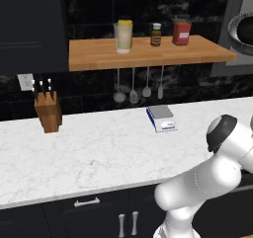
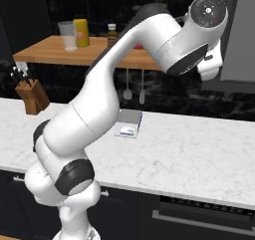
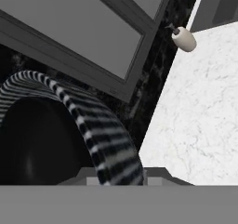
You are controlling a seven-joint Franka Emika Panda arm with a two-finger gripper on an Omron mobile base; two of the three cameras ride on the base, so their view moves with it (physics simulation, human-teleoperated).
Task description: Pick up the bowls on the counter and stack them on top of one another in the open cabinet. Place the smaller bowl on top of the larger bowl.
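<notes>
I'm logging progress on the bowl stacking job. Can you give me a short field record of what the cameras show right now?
larger bowl: ribbed rim close to the hand camera, raised above shelf level
bowl interior: glossy black; cannot tell whether the smaller bowl sits inside
counter: holds knife block and scale

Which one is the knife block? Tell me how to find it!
Look along the long white marble counter to its far left end, against the dark wall. The knife block stands there, a chunky brown wooden block with knife handles poking out of its top. Its nearest neighbour on the counter, a small flat scale, is white and blue instead.
</notes>
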